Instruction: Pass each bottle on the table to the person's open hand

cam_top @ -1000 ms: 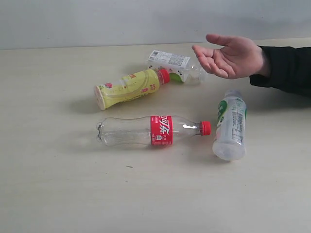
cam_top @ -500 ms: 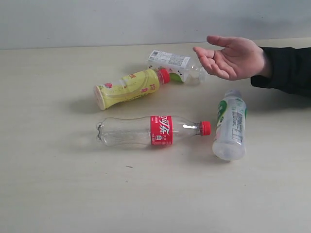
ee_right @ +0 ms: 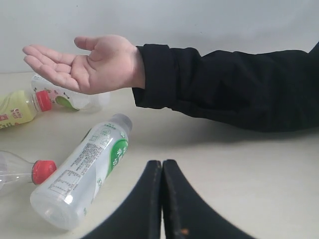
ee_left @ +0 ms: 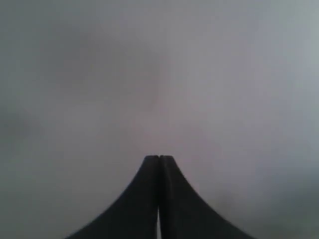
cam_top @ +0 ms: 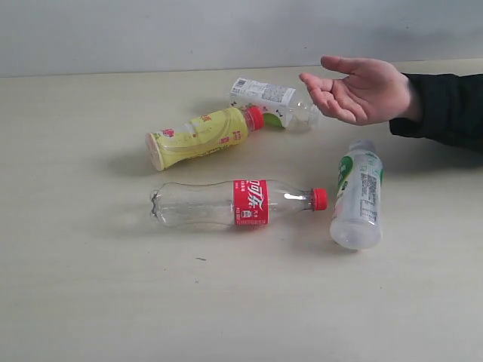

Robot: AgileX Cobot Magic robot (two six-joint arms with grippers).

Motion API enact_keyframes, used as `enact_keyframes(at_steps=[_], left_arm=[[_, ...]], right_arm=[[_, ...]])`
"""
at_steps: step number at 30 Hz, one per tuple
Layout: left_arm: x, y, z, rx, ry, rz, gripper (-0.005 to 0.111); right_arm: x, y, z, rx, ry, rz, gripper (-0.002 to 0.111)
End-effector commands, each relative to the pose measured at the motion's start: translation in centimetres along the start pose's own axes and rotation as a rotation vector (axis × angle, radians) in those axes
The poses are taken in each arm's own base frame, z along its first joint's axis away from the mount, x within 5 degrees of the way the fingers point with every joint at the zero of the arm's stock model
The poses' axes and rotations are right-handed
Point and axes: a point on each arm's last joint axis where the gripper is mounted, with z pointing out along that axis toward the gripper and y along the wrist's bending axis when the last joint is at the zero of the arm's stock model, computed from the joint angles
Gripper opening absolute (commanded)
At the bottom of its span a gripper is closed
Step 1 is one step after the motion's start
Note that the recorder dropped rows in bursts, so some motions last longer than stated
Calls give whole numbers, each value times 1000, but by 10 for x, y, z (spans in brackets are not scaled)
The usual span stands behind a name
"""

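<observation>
Several bottles lie on their sides on the pale table point(cam_top: 90, 302). The clear one with red label and cap point(cam_top: 234, 203) is in the middle. Behind it lie the yellow one with a red cap point(cam_top: 198, 136) and the clear one with a white label point(cam_top: 272, 102). The frosted white one with a green-white label point(cam_top: 358, 194) point(ee_right: 82, 173) lies to the right. The person's open hand point(cam_top: 358, 89) point(ee_right: 82, 64) hovers palm up at the back right. My right gripper point(ee_right: 162, 162) is shut and empty, near the frosted bottle. My left gripper point(ee_left: 159, 157) is shut before a blank grey blur. Neither arm shows in the exterior view.
The person's black sleeve point(cam_top: 445, 105) point(ee_right: 224, 89) stretches over the table's back right. A grey wall point(cam_top: 151, 34) runs behind the table.
</observation>
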Motion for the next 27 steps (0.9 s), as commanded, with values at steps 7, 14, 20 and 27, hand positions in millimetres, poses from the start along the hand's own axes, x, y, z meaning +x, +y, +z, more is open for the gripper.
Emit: enact_keyframes(at_steps=[7,14,20,27], left_arm=[[87,25,130,-136,1164,333,1],[142,-44,169,415,1461,537,32],[195,-106,186,722,1441,756,105],[259,-124,197,871,1352,921,105]], right_arm=[[1,0,1,1,-4,-4,0],[1,0,1,1,-4,-4,0],[1,0,1,1,-4,-4,0],[1,0,1,1,-4,-4,0]])
